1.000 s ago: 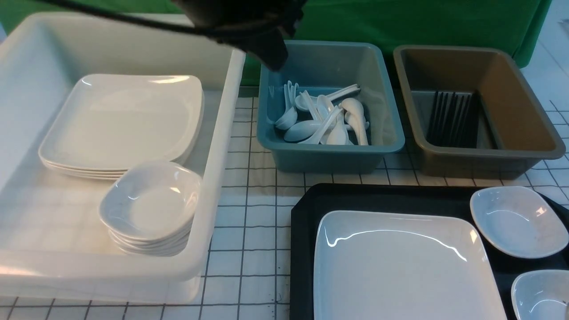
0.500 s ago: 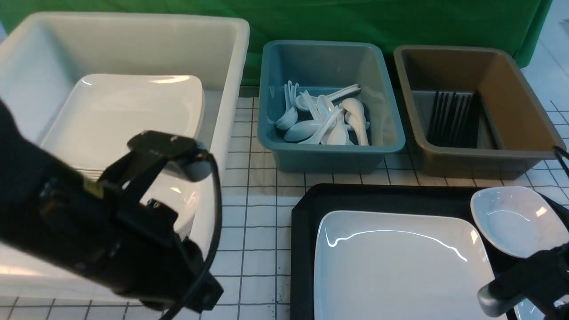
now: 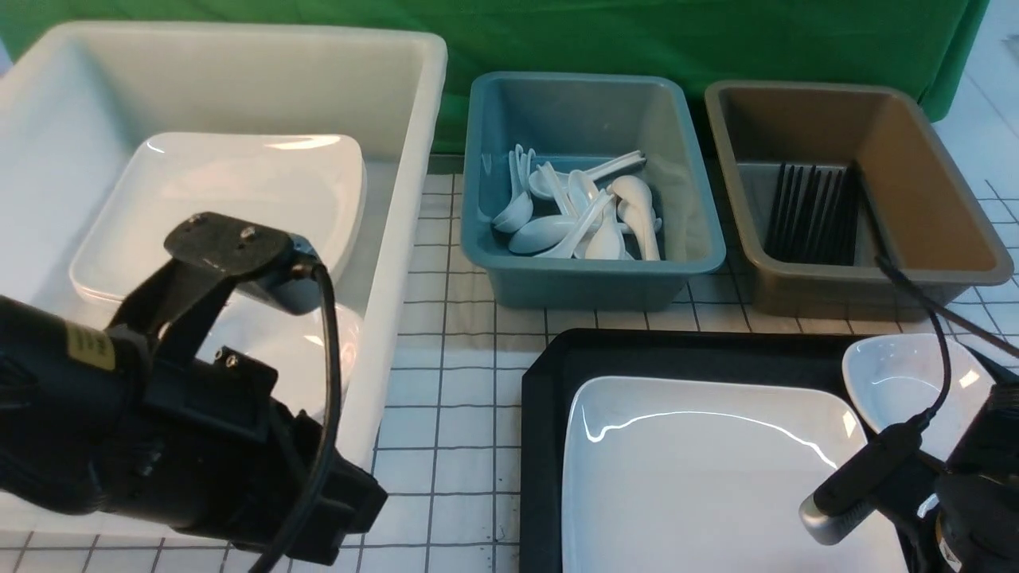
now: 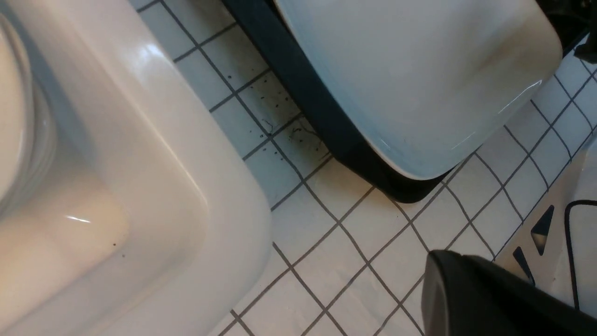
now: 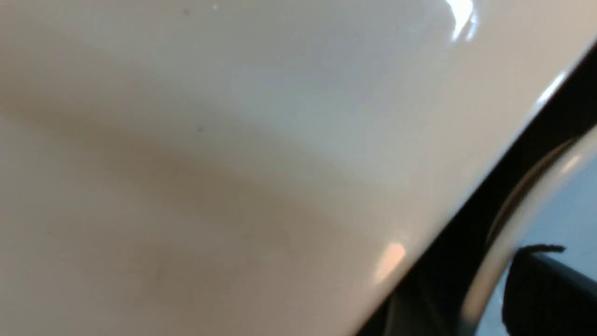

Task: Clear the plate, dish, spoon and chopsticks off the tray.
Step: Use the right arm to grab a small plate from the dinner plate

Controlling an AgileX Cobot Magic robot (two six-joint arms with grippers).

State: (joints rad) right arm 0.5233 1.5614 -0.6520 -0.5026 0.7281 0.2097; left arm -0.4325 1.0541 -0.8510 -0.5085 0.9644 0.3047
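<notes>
The large white plate (image 3: 716, 469) lies on the black tray (image 3: 677, 354); the left wrist view shows the plate (image 4: 410, 70) and the tray's corner (image 4: 298, 93). A small white dish (image 3: 899, 382) sits at the tray's far right. My right arm (image 3: 955, 493) hangs low over the tray's right side. In the right wrist view one dark finger (image 5: 541, 289) sits just inside a dish rim (image 5: 508, 233) beside the plate (image 5: 233, 140); the other finger is hidden. My left gripper (image 4: 447, 284) is shut and empty over the gridded table, between white tub and tray. No spoon or chopsticks show on the tray.
A big white tub (image 3: 398, 239) on the left holds stacked plates. At the back, a blue tub (image 3: 593, 274) holds several white spoons and a brown tub (image 3: 868, 278) holds black chopsticks. My left arm (image 3: 159, 414) blocks the tub's front.
The left arm has come down from the back to the lower left, in front of the white tub. The right arm has entered at the lower right, covering the nearer small dish.
</notes>
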